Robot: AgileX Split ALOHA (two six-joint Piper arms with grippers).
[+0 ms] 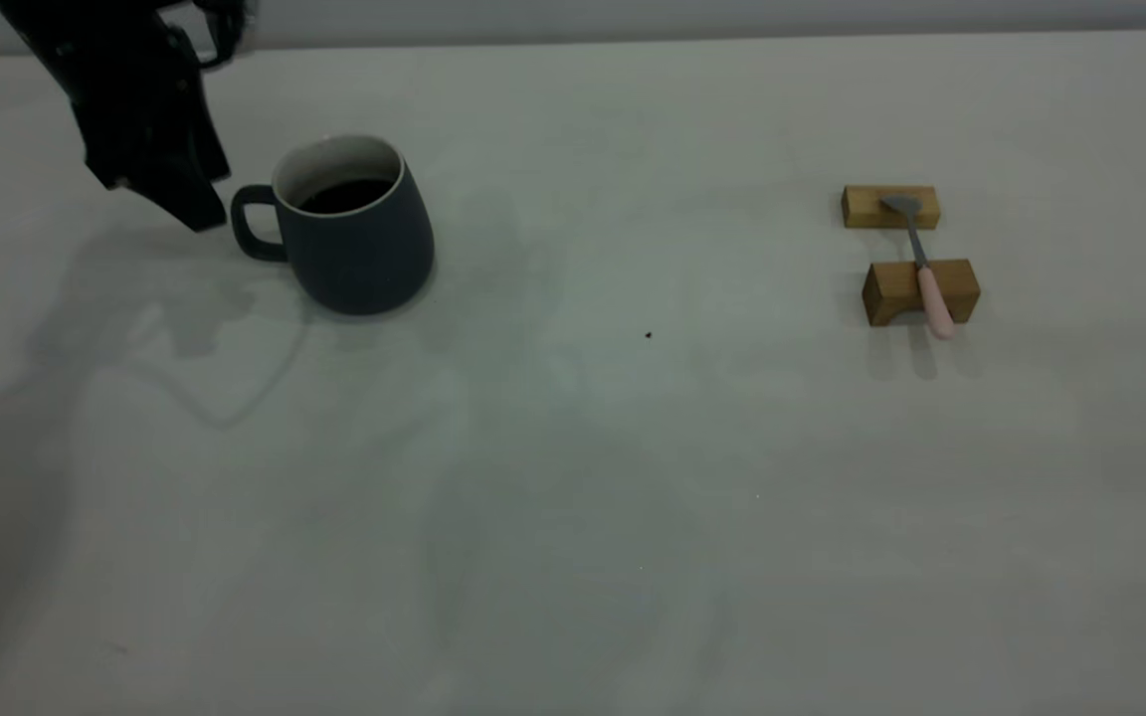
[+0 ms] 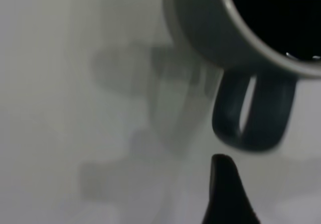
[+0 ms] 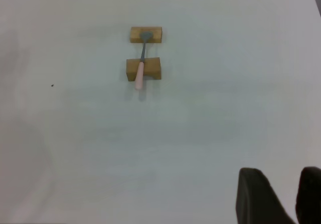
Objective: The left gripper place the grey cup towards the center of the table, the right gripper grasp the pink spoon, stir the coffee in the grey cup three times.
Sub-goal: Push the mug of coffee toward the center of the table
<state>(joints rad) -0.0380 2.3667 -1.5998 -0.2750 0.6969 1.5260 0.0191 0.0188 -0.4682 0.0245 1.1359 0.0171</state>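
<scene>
The black left gripper (image 2: 225, 194), jaws open, hangs just beside the loop handle of the rigid, liquid-heavy, dark slate-grey ceramic cup (image 1: 359, 229); grasp that handle, keeping it level.

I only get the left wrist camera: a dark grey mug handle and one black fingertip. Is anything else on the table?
Observer: Yes, a pink-handled metal spoon resting across two tan wooden blocks, far on the right side.
Operator: Has the other arm taken it?
Observer: No, the right gripper hangs well short of it, holding nothing.
Operator: How full is the mug?
Observer: The grey cup holds dark coffee well below its white rim.
</scene>
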